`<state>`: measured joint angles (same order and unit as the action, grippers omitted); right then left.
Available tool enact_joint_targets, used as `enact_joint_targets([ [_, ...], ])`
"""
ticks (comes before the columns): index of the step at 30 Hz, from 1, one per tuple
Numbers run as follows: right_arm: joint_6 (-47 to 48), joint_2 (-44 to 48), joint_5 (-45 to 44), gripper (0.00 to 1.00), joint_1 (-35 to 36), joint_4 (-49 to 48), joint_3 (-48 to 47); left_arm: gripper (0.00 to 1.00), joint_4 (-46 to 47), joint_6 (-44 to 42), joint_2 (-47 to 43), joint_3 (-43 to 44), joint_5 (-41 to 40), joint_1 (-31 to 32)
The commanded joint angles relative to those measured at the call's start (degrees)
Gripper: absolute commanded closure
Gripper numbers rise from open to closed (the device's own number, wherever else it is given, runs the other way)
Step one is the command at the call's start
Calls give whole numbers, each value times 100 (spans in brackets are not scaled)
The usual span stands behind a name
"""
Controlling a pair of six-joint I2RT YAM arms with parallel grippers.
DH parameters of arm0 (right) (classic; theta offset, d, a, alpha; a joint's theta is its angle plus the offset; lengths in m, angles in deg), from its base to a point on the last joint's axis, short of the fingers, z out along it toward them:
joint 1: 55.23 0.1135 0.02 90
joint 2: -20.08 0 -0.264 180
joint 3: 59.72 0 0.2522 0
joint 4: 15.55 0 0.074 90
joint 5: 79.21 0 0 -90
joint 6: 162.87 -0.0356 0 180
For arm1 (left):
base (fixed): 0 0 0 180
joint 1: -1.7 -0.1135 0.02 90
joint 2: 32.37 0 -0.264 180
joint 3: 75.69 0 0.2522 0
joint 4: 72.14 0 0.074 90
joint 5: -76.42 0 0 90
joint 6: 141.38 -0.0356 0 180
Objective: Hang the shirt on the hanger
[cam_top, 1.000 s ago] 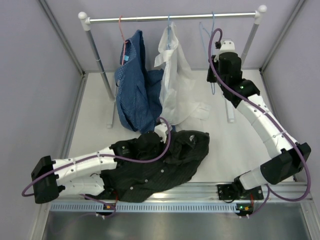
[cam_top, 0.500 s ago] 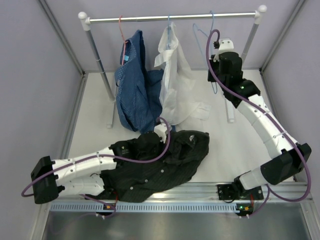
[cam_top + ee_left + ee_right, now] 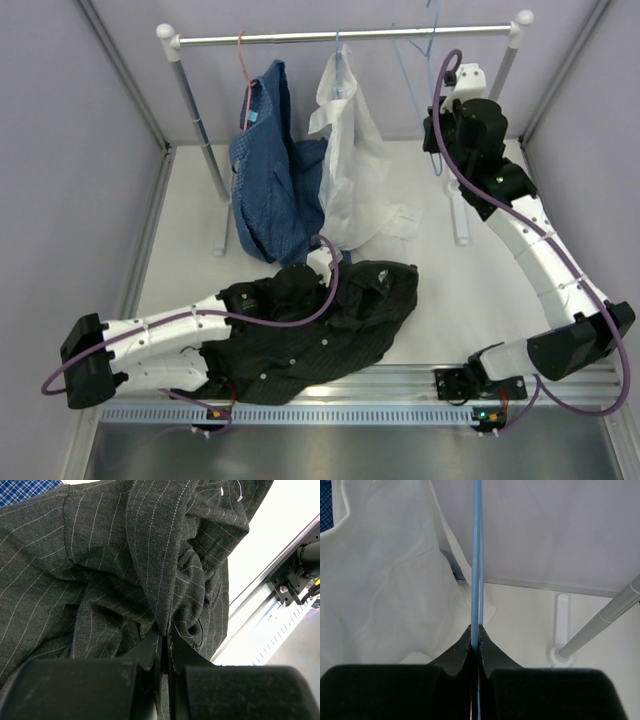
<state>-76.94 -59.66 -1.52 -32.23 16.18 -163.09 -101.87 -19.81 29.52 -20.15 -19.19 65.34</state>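
The black pinstriped shirt (image 3: 330,325) lies crumpled on the table at the front. My left gripper (image 3: 318,268) is shut on a fold of it; the left wrist view shows the fabric (image 3: 150,560) pinched between the jaws of my left gripper (image 3: 164,636). The light-blue wire hanger (image 3: 408,75) is at the right end of the rack, its hook top at or just above the rail. My right gripper (image 3: 438,140) is shut on its wire. In the right wrist view the wire (image 3: 476,555) runs straight up from the closed jaws of my right gripper (image 3: 476,632).
The metal rack rail (image 3: 300,38) spans the back. A blue patterned shirt (image 3: 268,190) on a red-orange hanger (image 3: 243,70) and a white shirt (image 3: 350,170) hang from it. The rack's right leg and foot (image 3: 561,630) stand close to my right arm.
My right arm has risen with the hanger, so its hook sits higher against the rail. The left arm and the black shirt have not moved.
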Motion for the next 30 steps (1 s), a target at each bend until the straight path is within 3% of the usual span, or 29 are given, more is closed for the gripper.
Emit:
enact_joint_targets([
  [1,-32,222,317,100,-138,-655,-13,100,243,-11,-107,-3,-116,0],
  [6,21,476,677,100,-165,-550,48,100,234,182,-255,-3,-449,0],
  [14,153,1276,1099,100,-322,504,443,100,199,472,-406,111,-1073,-9],
  [18,179,2014,1520,100,-358,1337,681,100,129,648,-344,251,-1302,-88],
  [19,188,2129,1661,100,-358,1975,672,100,120,666,-309,287,-1381,-114],
  [25,135,3675,3059,100,-358,3430,1313,100,76,903,-221,462,-1557,-386],
  [30,75,4423,2603,100,80,4669,1261,100,85,1132,-142,542,-1243,-861],
])
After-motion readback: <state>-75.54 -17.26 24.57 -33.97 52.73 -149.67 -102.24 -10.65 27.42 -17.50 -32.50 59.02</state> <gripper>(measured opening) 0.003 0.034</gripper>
